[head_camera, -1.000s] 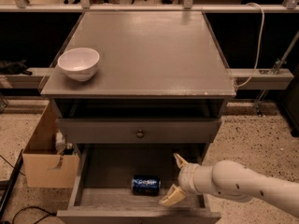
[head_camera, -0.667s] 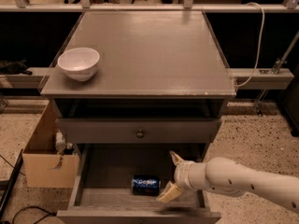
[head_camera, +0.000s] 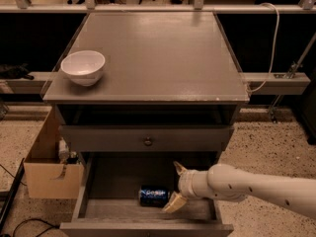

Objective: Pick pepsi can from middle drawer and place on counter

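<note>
- Drawer nearest the lens: the middle drawer [head_camera: 108,209] stands pulled out, its low front wall running across the bottom of the view. You keep the arm clear of that wall and of the right side wall.
- Pepsi can [head_camera: 153,196] lies on its side on the drawer floor, near the front, its length running left to right.
- Gripper [head_camera: 173,187] sits inside the drawer just right of the can, its fingers spread wide and holding nothing. The lower finger [head_camera: 174,204] overlaps the can's right end; whether it touches cannot be told.
- Judged from this, the can is not yet between the fingers. You ease left until both straddle its body, centre them, then close evenly; a can on its side may well roll if one finger nudges it first.
- Closed drawer front [head_camera: 98,138] with its knob [head_camera: 148,141] hangs directly above. You likely need to draw the can out toward the front before raising it.
- Counter [head_camera: 158,58] waits beyond, with a white bowl [head_camera: 83,67] by its front left corner. You set the can down well apart from that bowl.
</note>
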You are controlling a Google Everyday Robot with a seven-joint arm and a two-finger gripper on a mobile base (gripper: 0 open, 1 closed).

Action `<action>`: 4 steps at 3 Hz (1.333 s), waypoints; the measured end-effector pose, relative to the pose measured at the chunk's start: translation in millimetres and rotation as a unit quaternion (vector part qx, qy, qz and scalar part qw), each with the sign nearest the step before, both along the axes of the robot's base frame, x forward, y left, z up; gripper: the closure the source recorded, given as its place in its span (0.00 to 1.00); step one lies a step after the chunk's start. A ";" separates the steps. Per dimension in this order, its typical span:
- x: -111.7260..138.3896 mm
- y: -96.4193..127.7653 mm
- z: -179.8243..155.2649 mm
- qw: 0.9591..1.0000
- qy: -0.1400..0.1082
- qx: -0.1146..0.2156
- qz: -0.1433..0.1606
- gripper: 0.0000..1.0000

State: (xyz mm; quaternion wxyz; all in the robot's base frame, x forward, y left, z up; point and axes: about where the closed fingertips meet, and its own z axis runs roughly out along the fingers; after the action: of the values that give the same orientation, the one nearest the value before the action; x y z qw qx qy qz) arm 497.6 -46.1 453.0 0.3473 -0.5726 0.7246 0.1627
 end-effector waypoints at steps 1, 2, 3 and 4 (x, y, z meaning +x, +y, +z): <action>5.9 3.4 -21.2 1.000 0.013 -0.003 0.004 0.00; 16.7 13.3 -41.4 1.000 0.025 0.000 0.008 0.00; 18.0 17.5 -52.3 0.999 0.035 0.004 0.006 0.00; 10.2 30.1 -69.2 0.999 0.051 0.012 0.009 0.00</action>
State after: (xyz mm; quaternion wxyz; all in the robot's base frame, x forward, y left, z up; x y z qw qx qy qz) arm 507.8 -15.9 383.9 0.3149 -0.5657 0.7345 0.2034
